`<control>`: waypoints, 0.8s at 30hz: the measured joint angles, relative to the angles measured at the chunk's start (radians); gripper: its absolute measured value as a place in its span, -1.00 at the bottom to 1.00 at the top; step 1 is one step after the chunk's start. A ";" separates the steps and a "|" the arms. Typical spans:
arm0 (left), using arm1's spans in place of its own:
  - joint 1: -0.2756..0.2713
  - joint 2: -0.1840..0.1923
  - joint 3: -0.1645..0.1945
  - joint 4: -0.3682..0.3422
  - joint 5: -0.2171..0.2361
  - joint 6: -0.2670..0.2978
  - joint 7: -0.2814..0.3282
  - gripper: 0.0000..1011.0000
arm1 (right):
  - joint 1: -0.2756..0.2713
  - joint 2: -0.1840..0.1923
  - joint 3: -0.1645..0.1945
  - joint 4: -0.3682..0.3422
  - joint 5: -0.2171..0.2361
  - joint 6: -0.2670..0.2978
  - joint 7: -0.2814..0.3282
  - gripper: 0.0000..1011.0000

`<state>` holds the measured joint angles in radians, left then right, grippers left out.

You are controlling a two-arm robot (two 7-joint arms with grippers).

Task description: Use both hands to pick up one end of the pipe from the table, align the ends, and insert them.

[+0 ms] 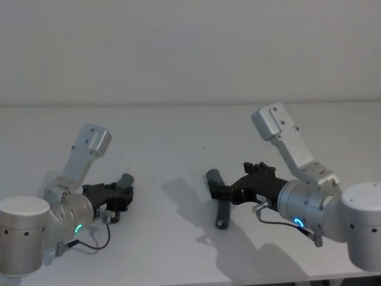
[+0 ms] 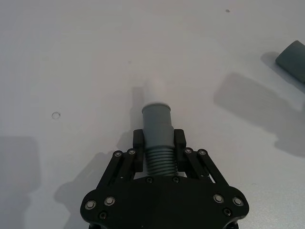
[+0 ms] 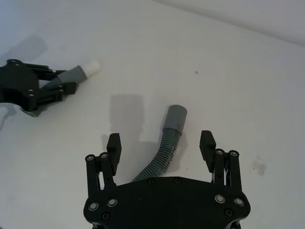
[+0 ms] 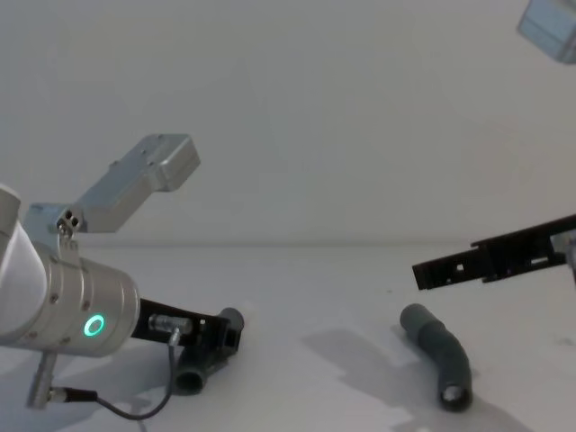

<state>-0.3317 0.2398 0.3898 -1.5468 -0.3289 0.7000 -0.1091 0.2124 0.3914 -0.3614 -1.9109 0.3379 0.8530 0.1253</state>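
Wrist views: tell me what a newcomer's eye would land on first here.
The left gripper, on the table's left side, is shut near the end of the white-tipped hose piece, where its smooth cuff meets the ribs, with the white tip sticking out past its fingers. Farther right, the right gripper hangs open above the plain grey hose piece, which lies on the white table.

Plain pale back wall (image 1: 190,47), tiny dark speck (image 3: 196,72), faint ring mark (image 2: 56,115)

Grey ribbed pipe (image 2: 157,131), white tip (image 2: 154,89), black fingers (image 2: 138,141), plain white table (image 2: 71,57).
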 joint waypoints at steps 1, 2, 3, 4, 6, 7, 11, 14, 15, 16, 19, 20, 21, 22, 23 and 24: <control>0.000 0.000 0.000 0.000 0.000 0.000 0.000 -0.34 | 0.000 -0.004 0.000 0.004 -0.001 0.003 -0.004 0.98; 0.000 0.000 0.000 0.000 0.000 0.000 0.000 -0.34 | 0.000 -0.007 -0.001 0.007 -0.003 0.006 -0.006 0.98; 0.000 0.000 0.000 0.000 0.000 0.000 0.000 -0.34 | 0.000 -0.013 -0.001 0.013 -0.006 0.012 -0.014 0.98; 0.000 0.000 0.000 0.000 0.000 0.000 0.000 -0.34 | 0.000 -0.020 -0.001 0.019 -0.009 0.018 -0.021 0.98; 0.000 0.000 0.000 0.000 0.000 0.000 0.000 -0.34 | 0.000 -0.026 -0.001 0.025 -0.012 0.023 -0.027 0.98; 0.000 0.000 0.000 0.000 0.000 0.000 0.000 -0.34 | 0.000 -0.031 -0.002 0.031 -0.014 0.027 -0.031 0.98; 0.000 0.000 0.000 0.000 0.000 0.000 0.000 -0.34 | 0.003 -0.045 -0.003 0.048 -0.019 0.034 -0.042 0.98; 0.000 0.000 0.000 0.000 0.000 0.000 0.000 -0.34 | 0.005 -0.052 -0.004 0.058 -0.023 0.038 -0.046 0.98; 0.000 0.000 0.000 0.000 0.000 0.000 0.000 -0.34 | 0.007 -0.058 -0.005 0.066 -0.025 0.040 -0.050 0.98; 0.000 0.000 0.000 0.000 0.000 0.000 0.000 -0.34 | 0.008 -0.060 -0.006 0.069 -0.026 0.041 -0.051 0.98; 0.000 0.000 0.000 0.000 0.000 0.000 0.000 -0.34 | 0.013 -0.069 -0.009 0.081 -0.031 0.044 -0.054 0.98; 0.000 0.000 0.000 0.000 0.000 0.000 0.000 -0.34 | 0.016 -0.073 -0.010 0.088 -0.033 0.046 -0.056 0.98; 0.000 0.000 0.000 0.000 0.000 0.000 0.000 -0.34 | 0.016 -0.073 -0.010 0.088 -0.033 0.046 -0.056 0.98; 0.000 0.000 0.000 0.000 0.000 0.000 0.000 -0.34 | 0.018 -0.077 -0.011 0.093 -0.034 0.047 -0.058 0.98; 0.000 0.000 0.000 0.000 0.000 0.000 0.000 -0.34 | 0.019 -0.079 -0.011 0.096 -0.035 0.048 -0.058 0.98; 0.000 0.000 0.000 0.000 0.000 0.000 0.000 -0.34 | 0.020 -0.080 -0.012 0.099 -0.036 0.048 -0.059 0.98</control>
<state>-0.3317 0.2398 0.3898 -1.5468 -0.3289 0.7000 -0.1091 0.2326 0.3112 -0.3733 -1.8122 0.3018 0.9015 0.0668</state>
